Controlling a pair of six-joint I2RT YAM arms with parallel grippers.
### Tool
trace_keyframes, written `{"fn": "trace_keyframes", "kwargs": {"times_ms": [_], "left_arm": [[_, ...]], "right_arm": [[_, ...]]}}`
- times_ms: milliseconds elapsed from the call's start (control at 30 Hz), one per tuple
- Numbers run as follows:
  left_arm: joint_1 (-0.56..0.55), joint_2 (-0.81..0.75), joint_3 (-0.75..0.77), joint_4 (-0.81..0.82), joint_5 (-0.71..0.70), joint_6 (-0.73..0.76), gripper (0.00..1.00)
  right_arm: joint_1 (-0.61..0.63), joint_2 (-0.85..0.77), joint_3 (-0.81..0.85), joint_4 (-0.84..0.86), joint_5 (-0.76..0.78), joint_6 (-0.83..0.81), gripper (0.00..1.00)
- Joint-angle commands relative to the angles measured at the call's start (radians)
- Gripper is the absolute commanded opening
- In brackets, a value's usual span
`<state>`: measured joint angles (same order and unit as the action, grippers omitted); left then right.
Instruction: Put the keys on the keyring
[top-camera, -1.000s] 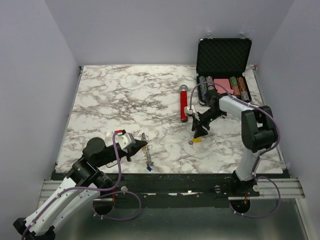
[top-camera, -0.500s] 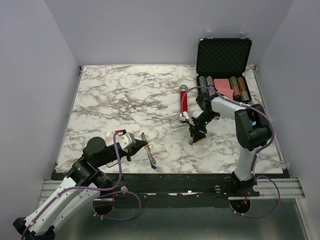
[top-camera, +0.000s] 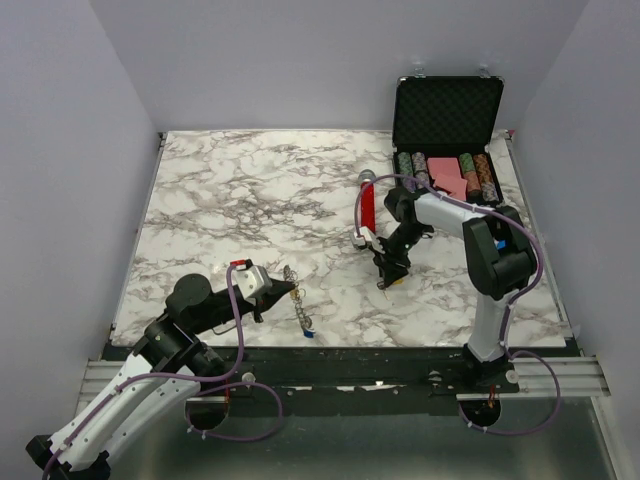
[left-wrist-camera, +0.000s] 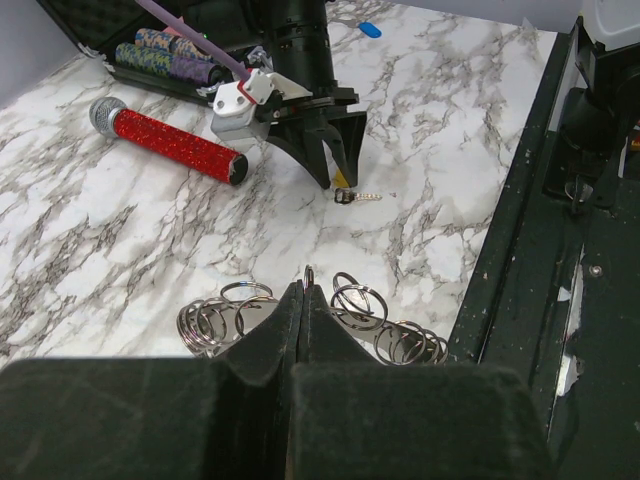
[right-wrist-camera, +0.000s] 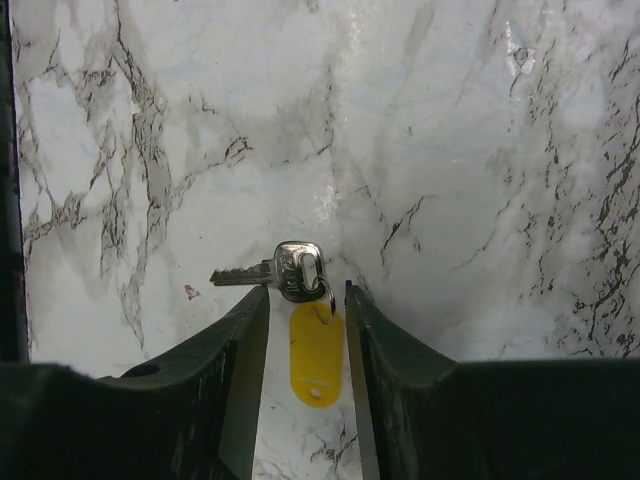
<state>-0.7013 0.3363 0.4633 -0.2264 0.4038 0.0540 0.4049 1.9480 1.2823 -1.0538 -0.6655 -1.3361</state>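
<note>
Keyring (left-wrist-camera: 358, 303) sits near the table's (left-wrist-camera: 120, 260) near edge, one wire loop pinched in the clenched left gripper (left-wrist-camera: 303, 292). A key (right-wrist-camera: 285, 271) with a yellow tag (right-wrist-camera: 316, 355) lies flat well to the right. The right gripper (right-wrist-camera: 306, 300) straddles the tag, jaws parted, perhaps brushing its right edge.

White marble-veined table (top-camera: 250, 190), plain pale lilac walls (top-camera: 300, 60), black front rail (top-camera: 350, 385)

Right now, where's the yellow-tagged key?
The key lies on the right half of the marble table, nearer the arms than the red microphone. In the right wrist view, its yellow tag sits between the fingers of the right tool.
</note>
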Motion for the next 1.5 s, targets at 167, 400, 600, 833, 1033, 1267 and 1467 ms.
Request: {"fn": "trace_keyframes", "kwargs": {"times_ms": [167,400,600,833,1033,1267,1467], "left_arm": [[0.006,0.000,0.031,0.027,0.032,0.010,0.00],[0.008,0.001,0.032,0.029,0.033,0.010,0.00],[0.006,0.000,0.031,0.029,0.035,0.009,0.00],[0.010,0.003,0.029,0.030,0.035,0.009,0.00],[0.010,0.001,0.028,0.030,0.035,0.007,0.00],[0.011,-0.002,0.023,0.036,0.040,0.004,0.00],[0.014,-0.037,-0.003,0.100,0.067,-0.023,0.00]], "right_arm": [[0.012,0.031,0.022,-0.023,0.049,0.009,0.42],[0.014,0.035,0.022,-0.025,0.052,0.011,0.35],[0.012,0.039,0.025,-0.023,0.049,0.012,0.28],[0.014,0.037,0.028,-0.021,0.049,0.018,0.21],[0.014,0.029,0.029,-0.018,0.049,0.025,0.05],[0.014,-0.006,0.035,-0.014,0.031,0.058,0.00],[0.012,-0.107,0.064,-0.023,-0.063,0.104,0.00]]}}
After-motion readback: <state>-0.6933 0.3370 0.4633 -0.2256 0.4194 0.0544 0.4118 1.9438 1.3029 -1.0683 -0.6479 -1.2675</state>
